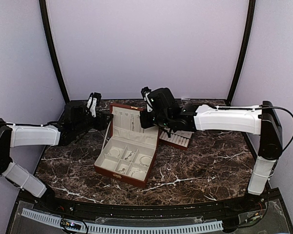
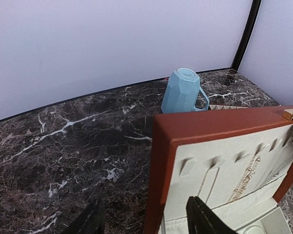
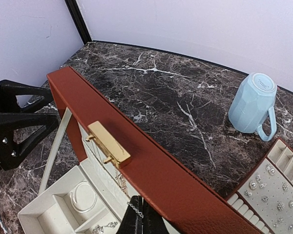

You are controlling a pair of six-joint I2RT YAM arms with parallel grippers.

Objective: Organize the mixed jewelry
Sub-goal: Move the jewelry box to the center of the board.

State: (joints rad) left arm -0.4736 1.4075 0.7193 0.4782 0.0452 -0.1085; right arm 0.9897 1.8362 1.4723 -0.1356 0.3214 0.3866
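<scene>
Bracelet hoop (image 3: 83, 197) lies flat in a box (image 1: 118, 175) compartment, chains (image 2: 248, 181) hang down the lid (image 3: 156, 175), studs (image 3: 254, 185) dot the tray (image 3: 284, 157).

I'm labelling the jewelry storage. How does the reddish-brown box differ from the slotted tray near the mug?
The box has a hinged lid standing open; the tray is lidless and lies flat. The box looks larger than the tray. The box has compartments holding hoops, with chains hanging in its lid; the tray carries studs. Both are cream inside and sit on the marble table.
</scene>
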